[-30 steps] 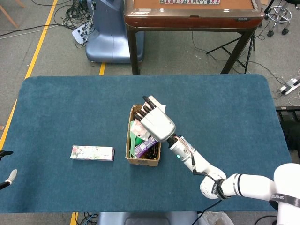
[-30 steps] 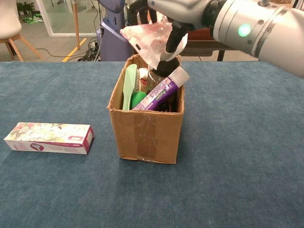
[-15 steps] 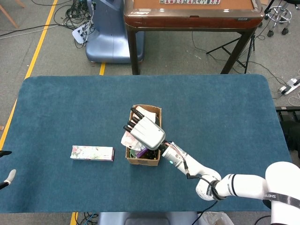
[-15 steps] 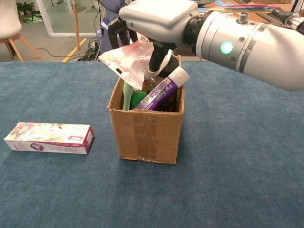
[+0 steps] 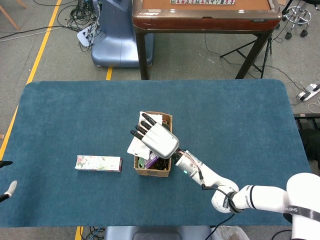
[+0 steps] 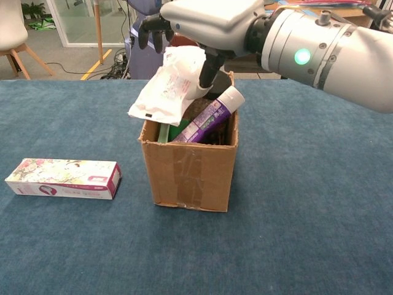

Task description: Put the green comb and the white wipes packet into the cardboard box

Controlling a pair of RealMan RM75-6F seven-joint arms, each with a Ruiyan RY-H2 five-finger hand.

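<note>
The cardboard box [image 6: 190, 172] [image 5: 165, 172] stands open-topped mid-table. My right hand [image 6: 209, 21] [image 5: 159, 139] hovers over its mouth and has let go of the white wipes packet [image 6: 167, 86] [image 5: 135, 146], thumb against it, other fingers spread above. The packet slants down to the left, with its lower end hanging over the box's left rim. Beneath the packet, a sliver of the green comb [image 6: 163, 131] shows inside the box. My left hand [image 5: 9, 189] barely shows at the table's left edge; whether its fingers are apart is unclear.
A purple tube [image 6: 212, 117] leans out of the box's right side. A flowery carton [image 6: 64, 178] [image 5: 98, 163] lies flat to the left of the box. A wooden table and a blue machine base stand beyond the far edge.
My right hand carried the packet from above the box's back toward its left side. The packet tipped lower and now covers most of the comb.
</note>
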